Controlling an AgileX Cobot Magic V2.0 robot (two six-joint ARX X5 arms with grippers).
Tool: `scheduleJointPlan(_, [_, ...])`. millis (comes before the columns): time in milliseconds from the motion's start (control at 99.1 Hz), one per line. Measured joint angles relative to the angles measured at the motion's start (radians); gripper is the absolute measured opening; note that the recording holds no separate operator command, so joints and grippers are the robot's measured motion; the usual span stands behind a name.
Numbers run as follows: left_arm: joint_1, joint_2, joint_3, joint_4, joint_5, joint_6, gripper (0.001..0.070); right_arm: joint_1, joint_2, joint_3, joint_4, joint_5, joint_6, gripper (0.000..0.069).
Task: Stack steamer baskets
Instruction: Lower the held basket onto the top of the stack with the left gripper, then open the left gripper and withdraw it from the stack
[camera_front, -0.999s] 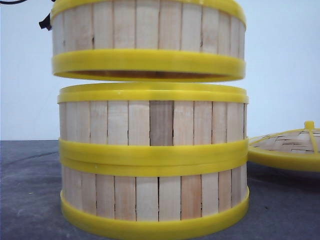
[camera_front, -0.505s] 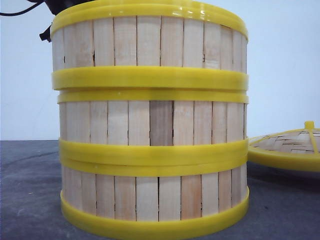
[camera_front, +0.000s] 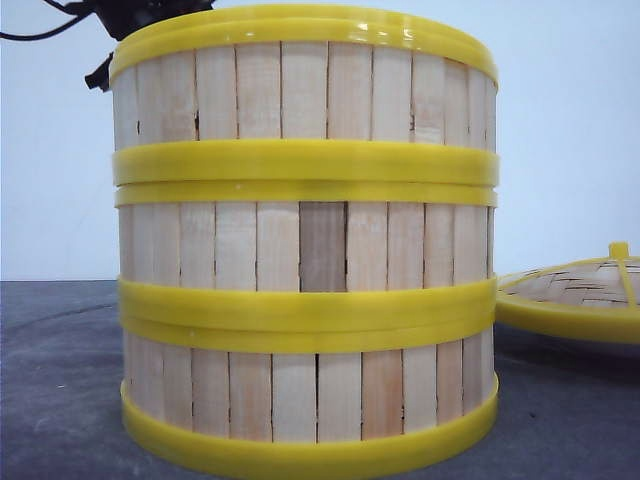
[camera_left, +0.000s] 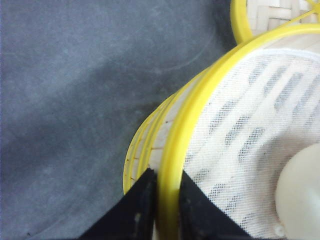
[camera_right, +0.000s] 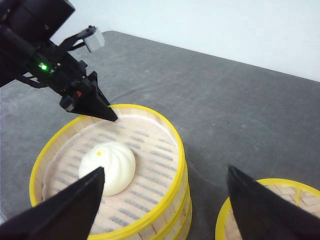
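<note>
Three steamer baskets stand stacked in the front view: the top one (camera_front: 300, 95) rests on the middle one (camera_front: 300, 245), which sits on the bottom one (camera_front: 300, 395). My left gripper (camera_left: 167, 189) is shut on the top basket's yellow rim (camera_left: 200, 100), one finger outside the wall and one inside. A white bun (camera_right: 107, 167) lies on the mesh liner inside that basket. My right gripper (camera_right: 165, 200) hangs open above the stack's near edge, with nothing between its fingers. Only the left arm's black body (camera_front: 130, 15) shows behind the stack in the front view.
The domed woven lid (camera_front: 575, 295) with a yellow rim lies on the dark grey table (camera_front: 60, 380) to the right of the stack. It also shows in the right wrist view as the lid (camera_right: 270, 210) beside my right finger.
The top basket came down from a gap above the stack and now sits on the middle basket, rims touching. The left gripper still holds its rim.
</note>
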Motion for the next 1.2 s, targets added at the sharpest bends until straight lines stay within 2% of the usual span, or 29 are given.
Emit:
scheduleJointPlan(515, [0.01, 0.017, 0.0, 0.013, 0.009, -0.004, 0.0039, 0.0, 0.0, 0.0, 0.0, 0.0, 0.0, 0.0481])
scheduleJointPlan(585, [0.011, 0.017, 0.0, 0.016, 0.014, -0.012, 0.0086, 0.0, 0.0, 0.0, 0.0, 0.0, 0.0, 0.0481])
scheduleJointPlan(706, [0.011, 0.017, 0.0, 0.036, 0.016, -0.018, 0.0276, 0.0, 0.0, 0.0, 0.0, -0.001, 0.0, 0.0481])
scheduleJointPlan(777, [0.011, 0.017, 0.0, 0.036, 0.016, -0.018, 0.0329, 0.0, 0.0, 0.0, 0.0, 0.0, 0.0, 0.0481])
scheduleJointPlan(1049, [0.011, 0.0, 0.002, 0.082, 0.015, -0.045, 0.0358, 0.0, 0.0, 0.0, 0.0, 0.0, 0.0, 0.0481])
scheduleJointPlan(1201, [0.013, -0.128, 0.002, 0.164, 0.009, -0.072, 0.0358, 0.0, 0.0, 0.0, 0.0, 0.0, 0.0, 0.0481])
